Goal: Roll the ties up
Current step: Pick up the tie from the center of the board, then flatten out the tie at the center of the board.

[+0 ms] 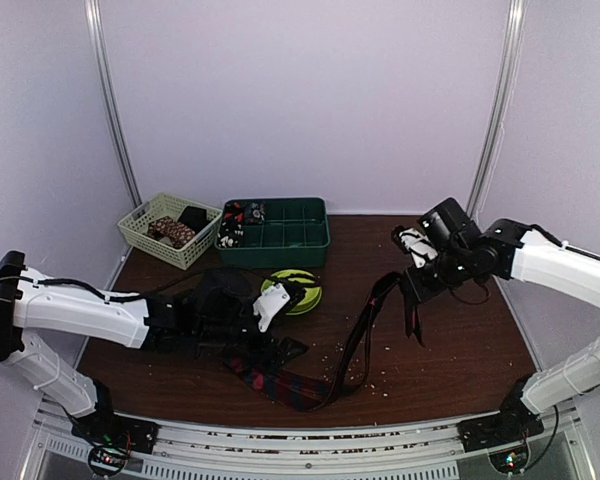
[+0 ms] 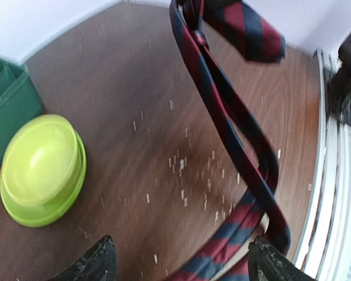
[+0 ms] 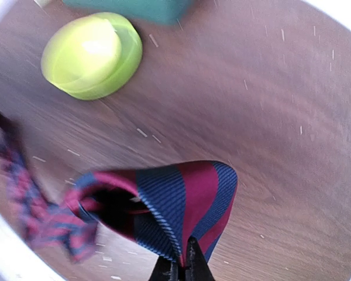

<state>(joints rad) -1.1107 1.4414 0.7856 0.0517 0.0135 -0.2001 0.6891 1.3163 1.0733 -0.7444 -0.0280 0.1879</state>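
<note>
The striped tie [image 3: 181, 199] is pinched in the right gripper [image 3: 181, 260] and held above the table [image 3: 292, 117]; the left gripper [image 2: 184, 263] is spread wide near the green bowl [image 2: 41, 170].

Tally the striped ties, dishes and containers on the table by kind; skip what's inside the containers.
Red-and-navy striped tie: 1
Lime-green bowl: 1
Lime-green plate: 1
Dark green divided tray: 1
Pale green basket: 1
Total: 5
</note>
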